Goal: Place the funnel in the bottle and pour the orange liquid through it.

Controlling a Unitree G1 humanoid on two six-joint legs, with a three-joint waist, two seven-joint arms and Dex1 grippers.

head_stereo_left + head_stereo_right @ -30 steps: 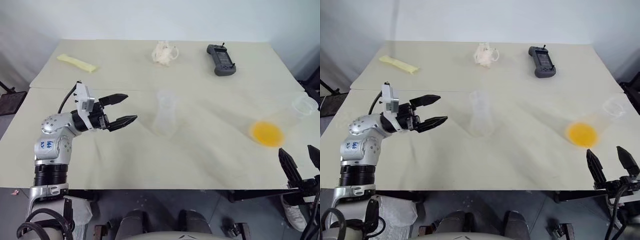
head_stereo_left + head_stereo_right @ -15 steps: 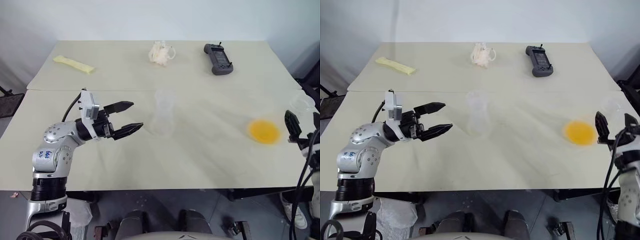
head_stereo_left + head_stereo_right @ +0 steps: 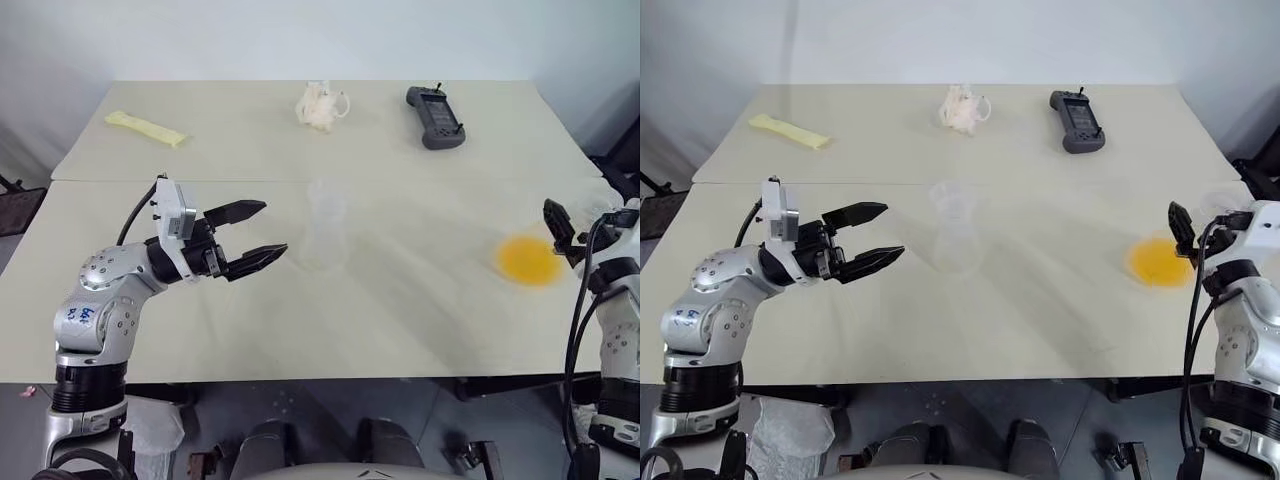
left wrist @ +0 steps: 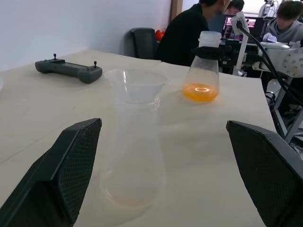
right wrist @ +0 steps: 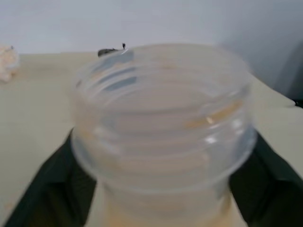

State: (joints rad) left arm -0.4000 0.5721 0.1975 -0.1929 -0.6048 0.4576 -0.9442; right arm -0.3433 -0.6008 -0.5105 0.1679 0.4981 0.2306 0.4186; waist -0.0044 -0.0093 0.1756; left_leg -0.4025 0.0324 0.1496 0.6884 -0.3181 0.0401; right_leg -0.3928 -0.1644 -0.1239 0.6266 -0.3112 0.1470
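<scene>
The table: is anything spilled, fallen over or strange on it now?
Nothing stands out. The orange liquid is inside the upright flask, not spilled; the right gripper is closing on its neck. The funnel sits straight in the bottle. The left gripper is open beside it.

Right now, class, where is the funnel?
The funnel sits in the mouth of the bottle at mid-table, just beyond the open left gripper.
</scene>
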